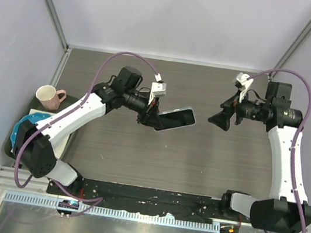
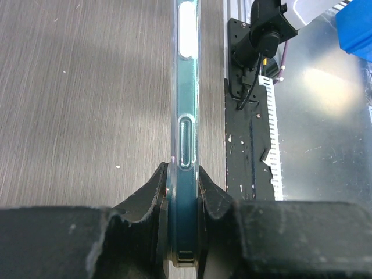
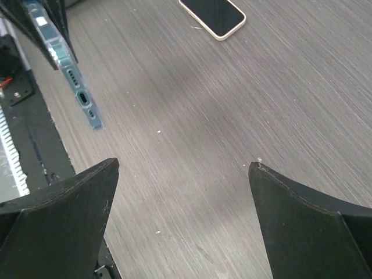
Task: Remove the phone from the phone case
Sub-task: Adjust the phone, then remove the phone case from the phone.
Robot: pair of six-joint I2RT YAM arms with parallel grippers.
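Note:
My left gripper point(image 1: 151, 116) is shut on the end of a clear, teal-tinted phone case point(image 1: 155, 122) and holds it edge-on above the table. In the left wrist view the fingers point(image 2: 152, 192) pinch the case point(image 2: 186, 116) on both flat sides. Its ported end also shows in the right wrist view point(image 3: 72, 78). I cannot tell whether anything is inside it. A cream-rimmed phone point(image 1: 178, 117) lies screen-up on the table just past the left gripper, also in the right wrist view point(image 3: 212, 16). My right gripper point(image 1: 219, 119) is open and empty, right of the phone, above bare table point(image 3: 183, 168).
A pink mug point(image 1: 48, 96) and a blue object point(image 1: 23, 128) sit on a dark tray at the table's left edge. The black arm-base rail point(image 1: 148, 198) runs along the near edge, with a metal strip point(image 2: 325, 116) beyond it.

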